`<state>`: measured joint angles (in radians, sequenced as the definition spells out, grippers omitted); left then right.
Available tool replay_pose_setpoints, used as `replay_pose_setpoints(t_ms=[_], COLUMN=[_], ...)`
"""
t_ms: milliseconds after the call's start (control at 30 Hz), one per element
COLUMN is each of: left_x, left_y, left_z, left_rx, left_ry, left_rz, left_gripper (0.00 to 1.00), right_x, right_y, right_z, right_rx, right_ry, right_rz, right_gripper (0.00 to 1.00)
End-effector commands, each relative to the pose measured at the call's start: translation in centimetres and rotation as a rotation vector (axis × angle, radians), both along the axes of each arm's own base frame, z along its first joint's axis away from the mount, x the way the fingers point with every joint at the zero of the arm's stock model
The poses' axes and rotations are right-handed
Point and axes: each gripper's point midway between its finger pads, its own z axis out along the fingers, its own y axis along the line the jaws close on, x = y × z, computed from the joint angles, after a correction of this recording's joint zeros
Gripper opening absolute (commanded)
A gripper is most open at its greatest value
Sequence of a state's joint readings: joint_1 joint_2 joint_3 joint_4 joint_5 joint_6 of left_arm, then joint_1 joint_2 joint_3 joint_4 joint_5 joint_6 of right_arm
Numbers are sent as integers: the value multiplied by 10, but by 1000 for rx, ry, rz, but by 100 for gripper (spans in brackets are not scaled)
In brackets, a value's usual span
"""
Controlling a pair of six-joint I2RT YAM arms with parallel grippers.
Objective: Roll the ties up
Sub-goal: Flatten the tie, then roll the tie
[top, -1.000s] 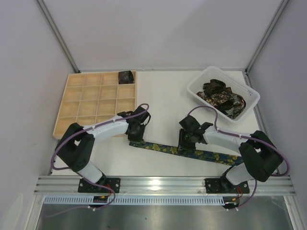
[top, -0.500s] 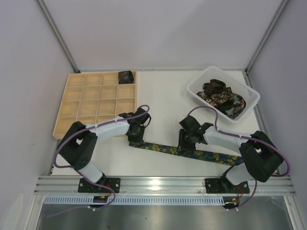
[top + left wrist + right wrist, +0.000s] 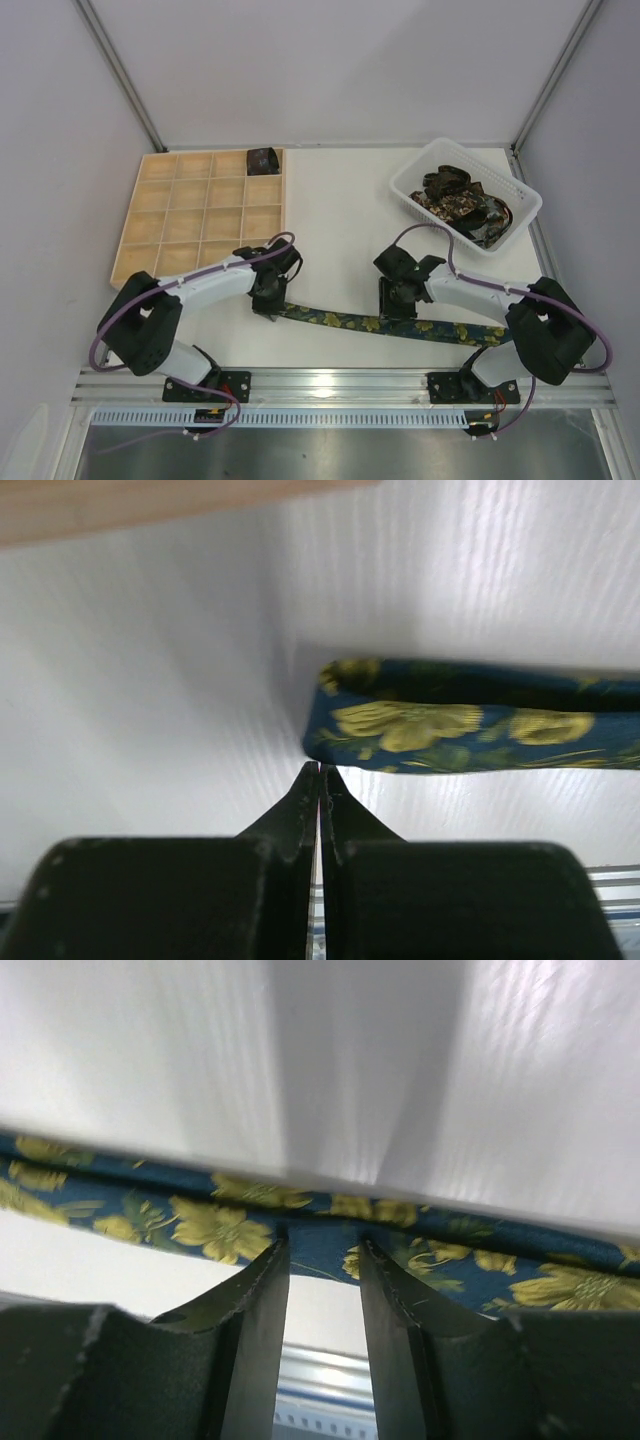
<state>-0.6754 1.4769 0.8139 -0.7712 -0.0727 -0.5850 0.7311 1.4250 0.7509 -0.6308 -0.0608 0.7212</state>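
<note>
White desk point(image 3: 340, 200): navy tie point(image 3: 400, 326) lies flat near front edge, long axis 9-to-3 o'clock. Left hand point(image 3: 319, 772), pressed together, touches folded 9 o'clock end, nearer; right hand point(image 3: 322, 1250), slightly spread, over mid-length.

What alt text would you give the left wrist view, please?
The left gripper, shut, points at the folded end of a navy, yellow-flowered tie lying on a white table. A wooden tray edge crosses the top.

Navy tie point(image 3: 390, 326), yellow-green flowers
</note>
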Motion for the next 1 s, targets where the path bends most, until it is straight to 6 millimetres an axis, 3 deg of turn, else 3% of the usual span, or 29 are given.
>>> replay_pose_setpoints(t_ms=[0,133,267,400,433,467,567,600,767,967], left_x=[-11,-8,-9,-13,-8,-8,-2,2,3,-5], left_y=[10,8,-1,6,5,10,18,24,36,37], left_z=[6,12,34,58,72,77,102,107,134,137], left_rx=[4,-14,-103,-123,-144,-125,-128,-110,-114,-152], left_ry=[-2,-26,-66,-104,-142,-159,-217,-240,-319,-328], left_rz=[74,90,115,142,142,145,158,171,174,187], left_gripper=[1,1,1,4,6,11,22,24,29,29], right_x=[5,14,18,15,15,15,16,15,14,19], right_y=[15,59,101,143,151,169,191,202,224,238], right_z=[29,59,77,77,76,77,68,73,59,41], right_rx=[-28,79,238,370,386,409,412,429,419,371], right_ry=[-68,-137,-136,-103,-106,-124,-131,-139,-124,-147], right_rz=[95,121,112,131,137,164,193,209,205,181], right_gripper=[41,41,41,38,36,35,27,19,6,0])
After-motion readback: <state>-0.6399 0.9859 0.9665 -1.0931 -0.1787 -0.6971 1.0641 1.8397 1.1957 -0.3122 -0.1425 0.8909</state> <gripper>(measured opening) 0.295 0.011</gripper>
